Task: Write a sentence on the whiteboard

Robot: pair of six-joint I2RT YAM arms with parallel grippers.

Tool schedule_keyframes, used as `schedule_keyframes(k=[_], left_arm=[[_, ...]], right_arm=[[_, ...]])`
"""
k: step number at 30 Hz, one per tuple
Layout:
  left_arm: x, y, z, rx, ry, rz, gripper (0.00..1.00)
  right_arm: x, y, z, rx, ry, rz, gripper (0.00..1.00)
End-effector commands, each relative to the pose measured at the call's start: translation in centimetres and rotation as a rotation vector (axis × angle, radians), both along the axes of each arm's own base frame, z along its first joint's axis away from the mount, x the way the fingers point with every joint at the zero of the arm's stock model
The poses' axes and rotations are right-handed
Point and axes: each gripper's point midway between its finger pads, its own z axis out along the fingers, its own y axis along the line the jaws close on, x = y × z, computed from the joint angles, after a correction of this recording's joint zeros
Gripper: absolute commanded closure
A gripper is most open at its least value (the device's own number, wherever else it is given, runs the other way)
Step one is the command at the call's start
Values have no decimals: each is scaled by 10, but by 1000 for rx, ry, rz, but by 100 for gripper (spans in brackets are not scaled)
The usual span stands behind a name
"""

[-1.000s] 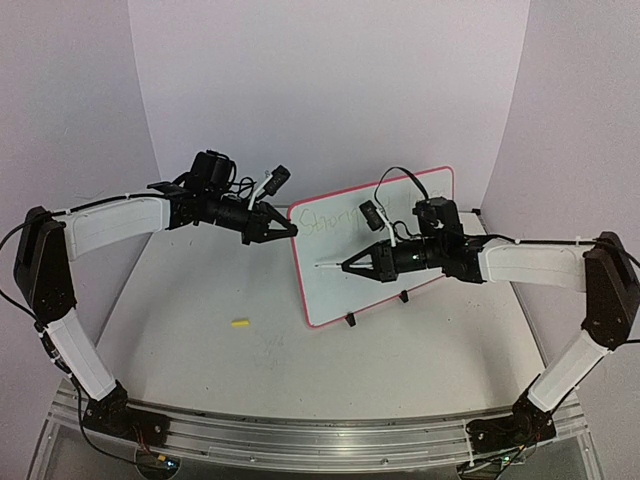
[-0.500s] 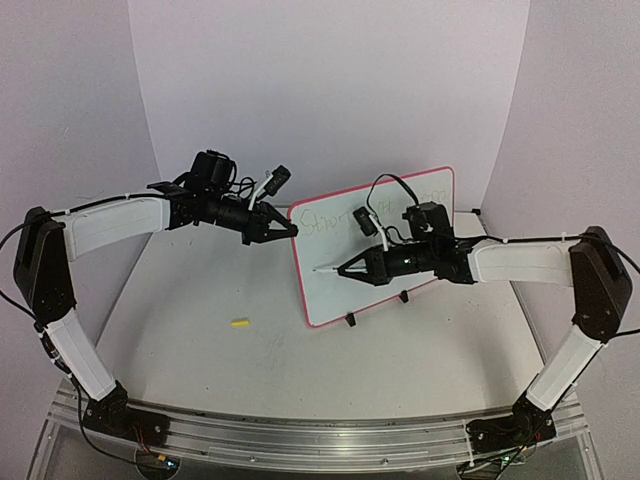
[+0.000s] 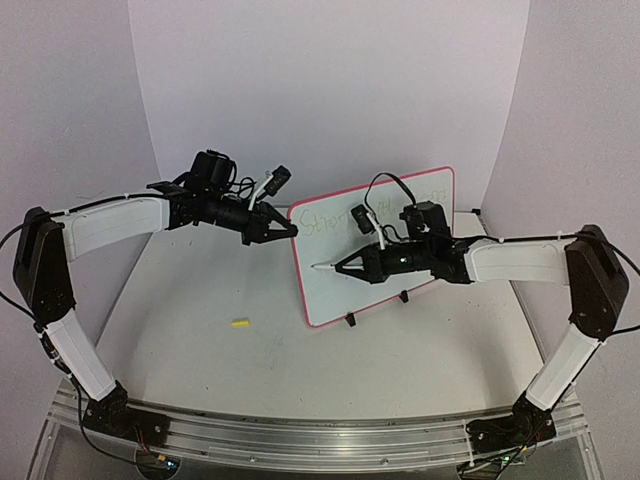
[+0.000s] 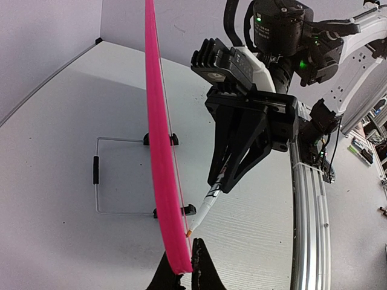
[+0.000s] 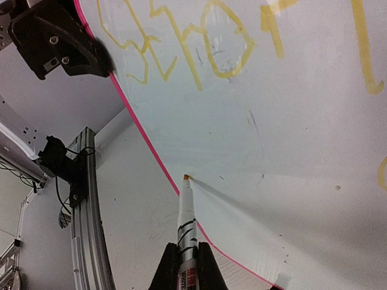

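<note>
The whiteboard (image 3: 335, 295) stands tilted on its small black feet, white with a pink rim (image 4: 158, 151). My left gripper (image 3: 290, 229) is shut on its upper left corner, and the left wrist view shows the rim pinched between the jaws (image 4: 183, 273). My right gripper (image 3: 347, 268) is shut on a white marker (image 5: 187, 220). The marker's orange tip (image 5: 185, 177) touches the board (image 5: 290, 151) just inside the left rim, below the first line. The sentence (image 5: 199, 51) is yellow cursive along the top of the board, faint in the top view (image 3: 328, 220).
A small yellow cap (image 3: 239, 323) lies on the table left of the board. A wire stand (image 4: 97, 181) sits behind the board. The aluminium rail (image 3: 300, 435) runs along the near edge. Purple backdrop walls enclose the table.
My right arm has reached a little further left along the board, carrying the marker tip slightly toward the left rim. The left arm and the board have not moved.
</note>
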Motion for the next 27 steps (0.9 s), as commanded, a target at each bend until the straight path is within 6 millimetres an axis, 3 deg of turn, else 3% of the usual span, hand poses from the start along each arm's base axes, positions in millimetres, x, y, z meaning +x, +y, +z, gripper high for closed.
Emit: schedule_keyframes(k=[1, 11, 27], left_arm=[[-20, -4, 3, 12, -21, -65, 100], [-20, -5, 2, 13, -18, -66, 100], [-21, -4, 4, 12, -24, -66, 100]], right_arm=[[14, 8, 11, 20, -56, -21, 100], [11, 0, -13, -44, -34, -43, 100], [19, -4, 8, -56, -98, -85, 100]])
